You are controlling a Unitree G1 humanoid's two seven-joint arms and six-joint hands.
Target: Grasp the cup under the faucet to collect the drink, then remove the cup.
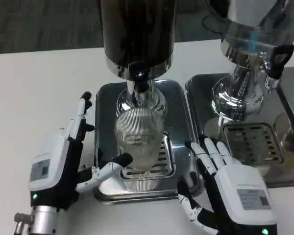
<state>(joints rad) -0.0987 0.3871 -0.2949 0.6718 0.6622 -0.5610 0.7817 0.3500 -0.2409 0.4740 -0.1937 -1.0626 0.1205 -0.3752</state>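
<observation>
A ribbed clear glass cup (138,139) stands upright on the steel drip tray (179,122), directly below the black faucet (139,78) of the dark drink dispenser (137,34). I cannot tell if there is liquid in the cup. My left hand (59,161) is just left of the tray, its fingers stretched out along the tray's left edge and apart from the cup. Its thumb reaches in to the cup's lower left side. My right hand (230,188) lies at the tray's front right corner with fingers spread, holding nothing, a short gap from the cup.
A second dispenser (250,44) with a clear tank and a black tap stands to the right on its own steel tray (206,98) with a slotted grate (252,142). Bare white table (34,88) extends to the left.
</observation>
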